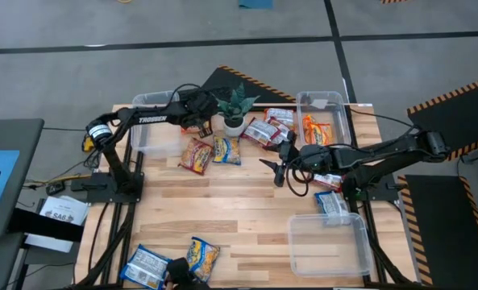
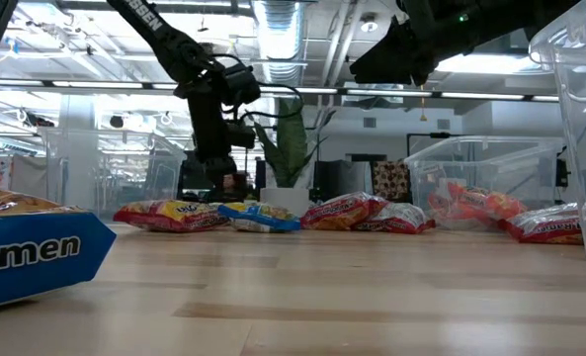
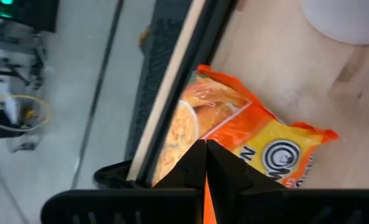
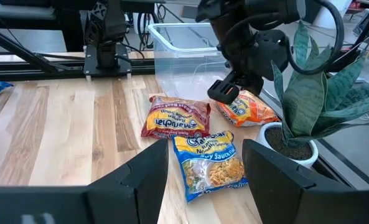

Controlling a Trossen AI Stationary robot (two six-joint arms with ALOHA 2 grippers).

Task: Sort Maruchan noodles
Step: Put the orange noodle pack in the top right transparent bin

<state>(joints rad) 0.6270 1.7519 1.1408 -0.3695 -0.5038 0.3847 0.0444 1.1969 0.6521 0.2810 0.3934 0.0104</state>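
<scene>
My left gripper (image 1: 197, 122) reaches down at the table's far edge, between the left clear bin (image 1: 151, 121) and the potted plant (image 1: 234, 109). It is shut on nothing, above an orange noodle packet (image 4: 249, 109) lying there. A red packet (image 1: 197, 155) and a yellow-and-blue one (image 1: 227, 150) lie flat just nearer. Red-and-white packets (image 1: 264, 130) lie right of the plant. My right gripper (image 1: 279, 169) hovers open over the table's middle, its fingers pointing left toward these packets (image 4: 203, 180), touching nothing. My left gripper hovers above the orange packet with its two shut fingertips empty, pointing down. The packet lies on the table by the far edge.
The far right bin (image 1: 323, 105) holds orange packets (image 1: 317, 130). Another clear bin (image 1: 329, 242) stands at the near right, with a blue-and-white packet (image 1: 331, 201) beside it. Two more packets (image 1: 146, 264) (image 1: 201, 256) lie at the near left. Bare wood shows in the middle.
</scene>
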